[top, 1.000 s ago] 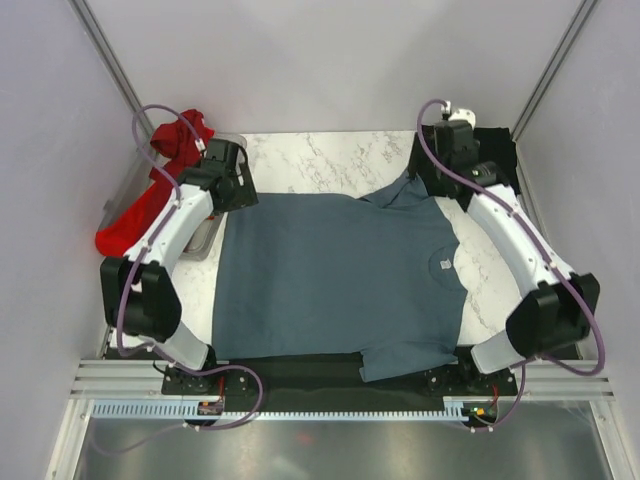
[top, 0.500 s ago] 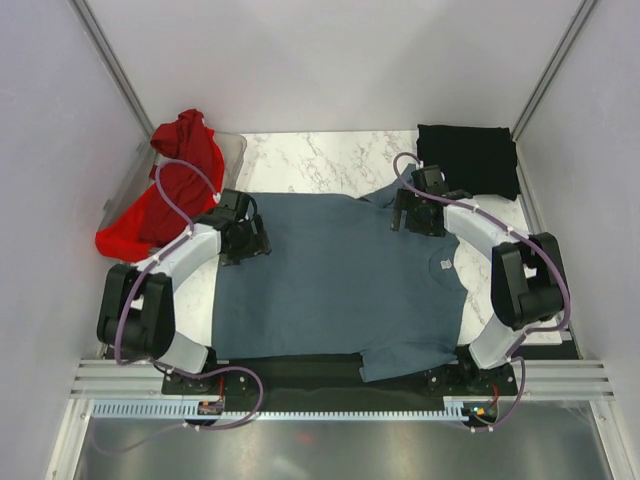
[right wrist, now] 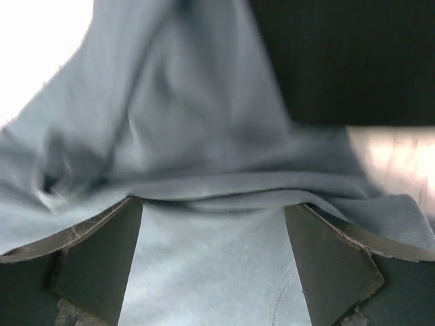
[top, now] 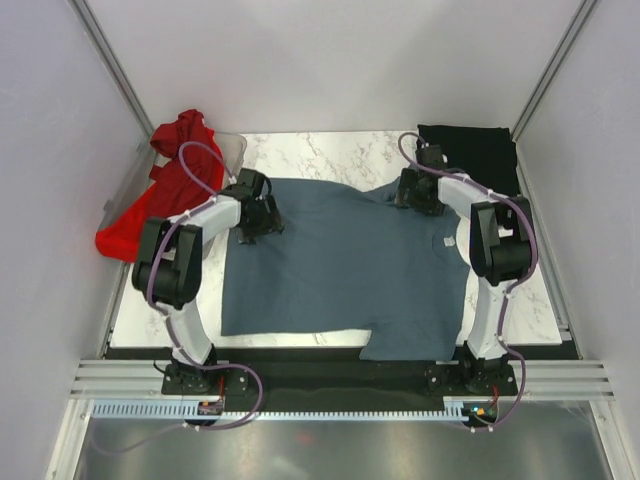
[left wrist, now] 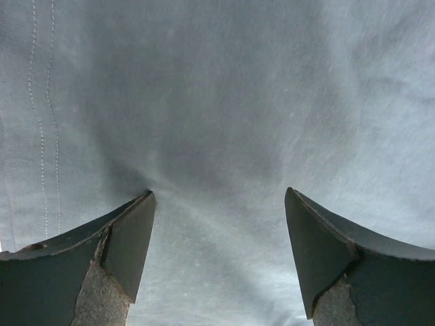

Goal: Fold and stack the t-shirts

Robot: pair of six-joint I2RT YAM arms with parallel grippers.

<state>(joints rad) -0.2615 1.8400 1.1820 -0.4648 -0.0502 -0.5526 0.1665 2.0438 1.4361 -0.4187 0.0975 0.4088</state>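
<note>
Both arms have swung in from the sides since the earlier frames, and the slate blue-grey shirt (top: 345,270) has slid toward the far side, baring a strip of the marble table (top: 320,160) along its near left hem. It lies spread flat over most of the table, with one sleeve bunched at the far right and its near right corner reaching the near edge. The red shirt (top: 175,165) is heaped at the far left, draped over the clear bin (top: 232,150). The black shirt (top: 470,155) lies folded in the far right corner. The left gripper (top: 258,215) rests on the blue-grey shirt's far left part, its jaws spread wide and gripping nothing, one fingertip (left wrist: 139,210) dimpling the cloth. The right gripper (right wrist: 214,204) is down at the bunched sleeve, jaws equally wide, with a ridge of blue-grey cloth running across between them, unpinched.
</note>
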